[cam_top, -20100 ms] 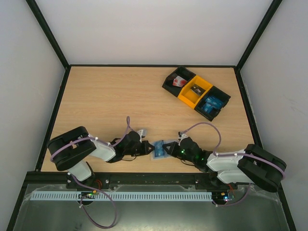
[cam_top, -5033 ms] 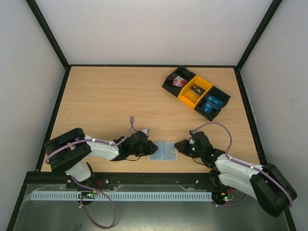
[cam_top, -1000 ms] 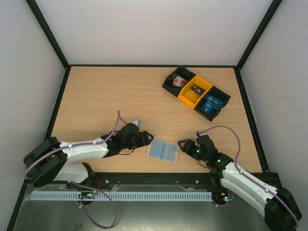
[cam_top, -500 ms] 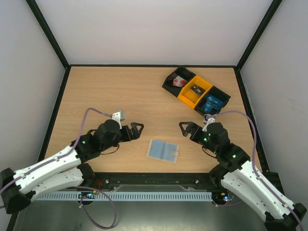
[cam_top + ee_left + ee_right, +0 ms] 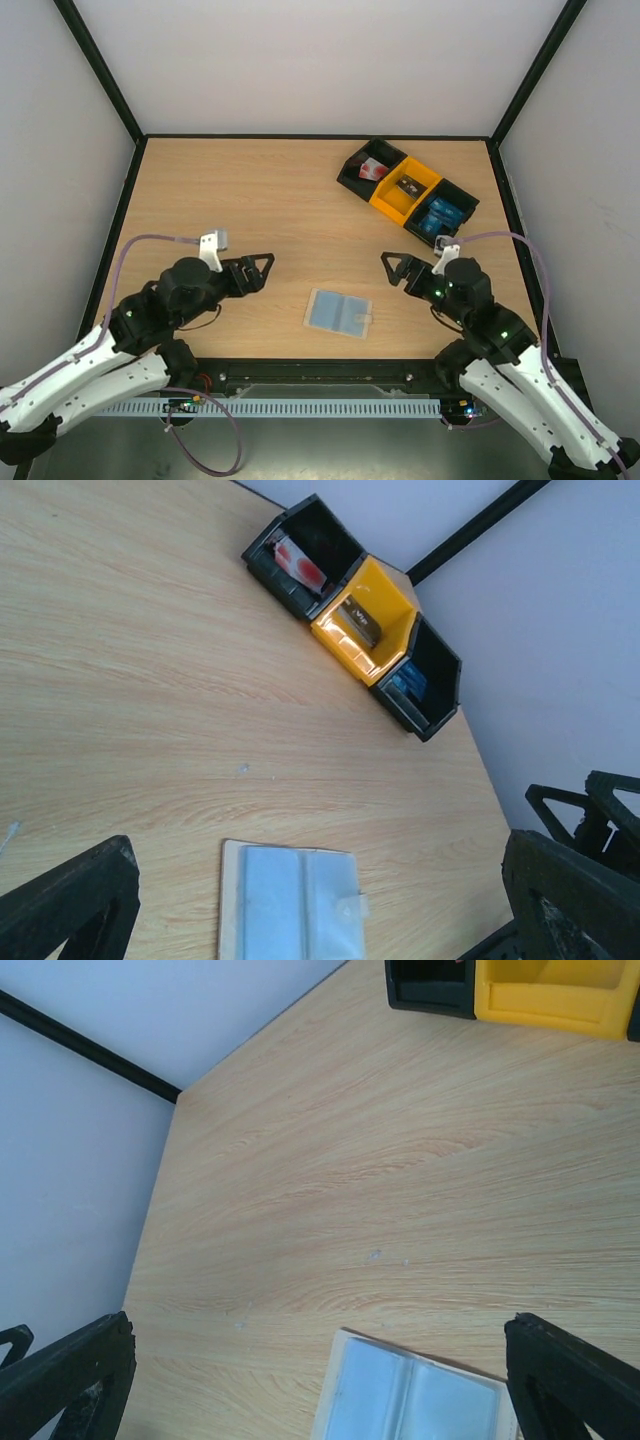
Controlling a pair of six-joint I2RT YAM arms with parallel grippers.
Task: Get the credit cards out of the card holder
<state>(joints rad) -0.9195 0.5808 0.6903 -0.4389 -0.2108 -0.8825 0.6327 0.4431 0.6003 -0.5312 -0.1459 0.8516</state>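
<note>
While both arms are reaching in from the near edge of the wooden bench (image 5: 230, 200), the card holder (image 5: 339, 314) is lying flat on the wood between them, close to the near edge and touching neither hand. It is lying opened out, its two pale blue-grey pockets showing side by side, and a small tab is sticking out from its right edge. The left hand (image 5: 261, 272) is hovering to the holder's left and slightly farther back, its two black fingers spread wide and grasping nothing. The right hand (image 5: 392, 270) is hovering to the holder's right, likewise released, with its fingers standing far apart and nothing between them.

From the left wrist camera, the holder (image 5: 290, 900) is showing low in the view between the two spread fingers (image 5: 70, 905), clear of both. The right wrist camera is catching the holder (image 5: 415, 1398) at its lower edge, again clear of that hand's fingers (image 5: 575, 1385).

At the far right of the bench, three bins are sitting in a diagonal row, touching one another. Bright-blue credit cards (image 5: 440, 218) are lying in the black bin (image 5: 462, 206) at the row's right end. The yellow bin (image 5: 387, 200) in the middle is holding a small dark item, and the other black bin (image 5: 352, 166) is holding a red-and-white item.
</note>
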